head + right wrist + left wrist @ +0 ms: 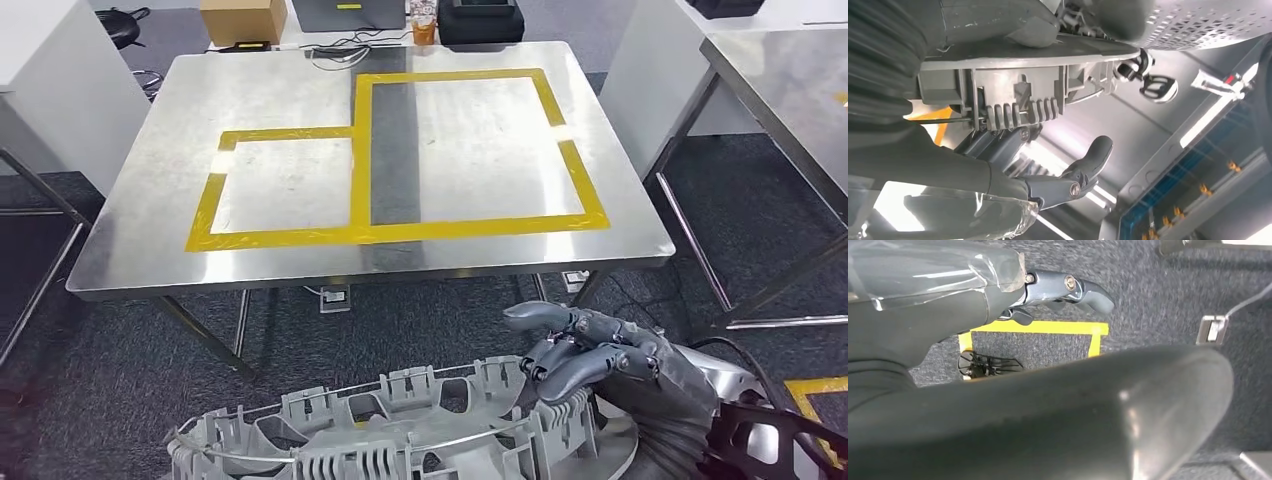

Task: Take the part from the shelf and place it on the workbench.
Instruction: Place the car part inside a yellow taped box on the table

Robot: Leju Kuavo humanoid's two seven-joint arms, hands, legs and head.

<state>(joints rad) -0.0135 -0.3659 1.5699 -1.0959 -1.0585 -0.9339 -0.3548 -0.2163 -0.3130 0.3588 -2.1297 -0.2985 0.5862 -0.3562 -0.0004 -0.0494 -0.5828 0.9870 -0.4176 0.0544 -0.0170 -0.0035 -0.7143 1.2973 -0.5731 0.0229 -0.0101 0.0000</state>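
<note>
The carrying step is under way: the right hand [590, 360] grasps the grey ribbed part [400, 430], held before the tabletop [130, 190], not yet over it. The left hand [1068, 292] is empty. Next, lift it forward over the yellow-taped area [400, 232]

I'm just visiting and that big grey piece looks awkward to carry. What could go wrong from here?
The part is wide, and the right hand grips just one end, so it might tilt or slip. It sits higher than the workbench top, but it could knock the front edge if lowered too soon. It may miss the yellow tape outlines.
</note>
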